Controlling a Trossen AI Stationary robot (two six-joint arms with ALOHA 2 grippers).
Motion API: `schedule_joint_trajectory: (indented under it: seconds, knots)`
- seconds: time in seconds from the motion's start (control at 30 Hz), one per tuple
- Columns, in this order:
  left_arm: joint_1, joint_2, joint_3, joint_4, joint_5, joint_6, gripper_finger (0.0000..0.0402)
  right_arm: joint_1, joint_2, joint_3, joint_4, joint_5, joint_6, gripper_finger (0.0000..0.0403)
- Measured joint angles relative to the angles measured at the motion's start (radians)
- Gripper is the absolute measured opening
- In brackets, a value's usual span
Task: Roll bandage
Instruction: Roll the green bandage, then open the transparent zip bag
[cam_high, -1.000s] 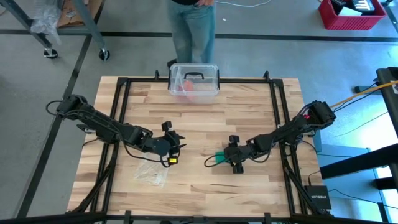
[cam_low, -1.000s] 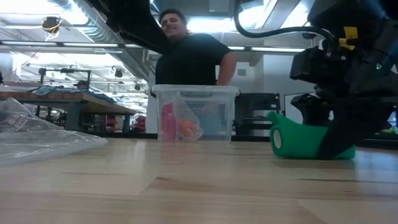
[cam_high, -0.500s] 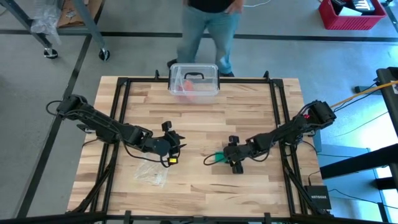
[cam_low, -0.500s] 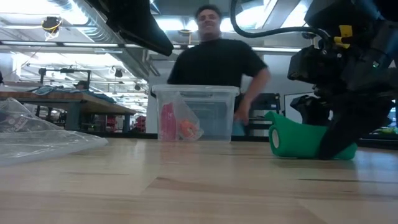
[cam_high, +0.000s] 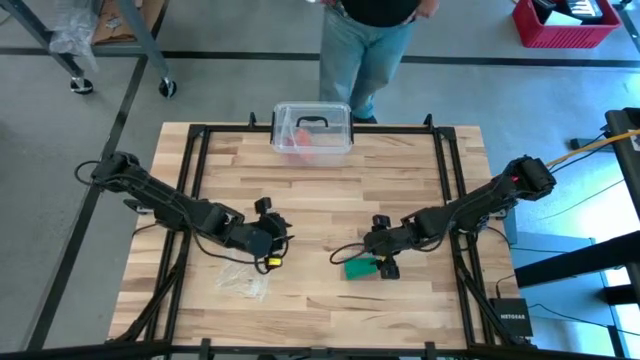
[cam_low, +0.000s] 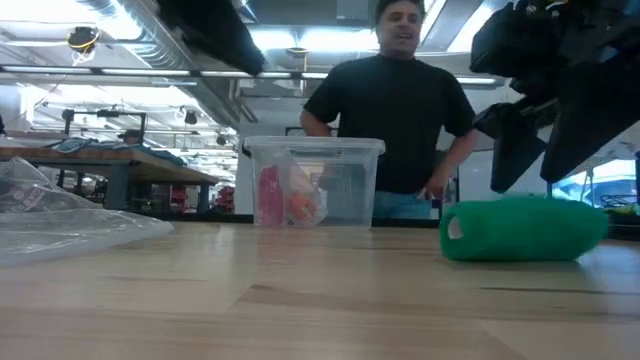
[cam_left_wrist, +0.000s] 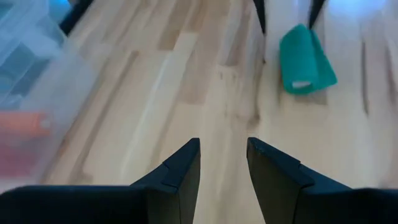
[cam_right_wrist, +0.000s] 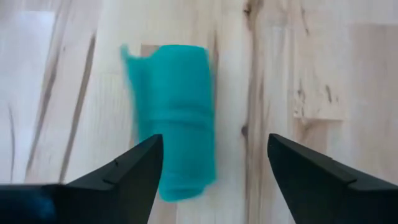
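Right tool (cam_high: 377, 252) has let go: a second ago its fingers straddled the bandage (cam_high: 360, 267), now they stand spread wide and lifted clear above it. The bandage lies free on the table (cam_high: 320, 200) as a finished green roll on its side, toward 5 o'clock from table centre. Rolling looks done; the release reads as the closing step.

Left tool (cam_high: 268, 230) hangs well above the table at about 8 o'clock, fingers partly apart, holding nothing.

Count: one bandage roll, one clear lidded box (cam_high: 312, 130) at 12 o'clock, one crumpled plastic wrapper (cam_high: 243, 281) at 7 o'clock, one person (cam_high: 372, 40) beyond the far edge.
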Motion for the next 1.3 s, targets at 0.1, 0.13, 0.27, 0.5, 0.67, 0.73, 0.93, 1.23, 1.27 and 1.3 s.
schedule_joint_trajectory:
  seconds: [0.1, 0.13, 0.27, 0.5, 0.67, 0.73, 0.93, 1.23, 1.27, 1.3]
  knots:
    - [-0.034, 0.000, 0.052, -0.139, 0.002, -0.144, 0.0125, 0.023, 0.000, 0.000, 0.026, 0.064, 0.014, 0.0283]
    - [-0.042, -0.001, 0.055, -0.176, 0.006, -0.204, 0.0125, 0.031, 0.000, 0.000, 0.043, 0.083, 0.013, 0.0282]
    - [-0.095, 0.003, -0.006, -0.276, 0.078, -0.489, 0.0125, 0.062, 0.010, 0.000, 0.141, 0.160, -0.025, 0.0281]
    - [-0.184, 0.142, -0.101, -0.086, 0.118, -0.614, 0.0125, 0.071, 0.031, 0.000, 0.261, 0.204, -0.111, 0.0280]
    - [-0.145, 0.269, -0.099, -0.075, 0.224, -0.658, 0.0125, 0.071, 0.031, 0.000, 0.274, 0.213, -0.144, 0.0280]
    - [-0.128, 0.311, -0.095, -0.101, 0.272, -0.693, 0.0125, 0.071, 0.031, 0.000, 0.272, 0.213, -0.146, 0.0280]
    - [-0.109, 0.386, -0.085, -0.123, 0.294, -0.735, 0.0125, 0.071, 0.031, 0.000, 0.270, 0.211, -0.146, 0.0280]
    - [-0.110, 0.402, -0.085, -0.100, 0.295, -0.577, 0.0036, 0.071, 0.031, 0.000, 0.270, 0.205, -0.146, 0.0280]
    - [-0.109, 0.403, -0.085, -0.097, 0.296, -0.550, 0.0019, 0.071, 0.031, 0.000, 0.271, 0.206, -0.146, 0.0280]
    - [-0.109, 0.403, -0.085, -0.096, 0.297, -0.532, 0.0011, 0.071, 0.031, 0.000, 0.271, 0.210, -0.146, 0.0280]
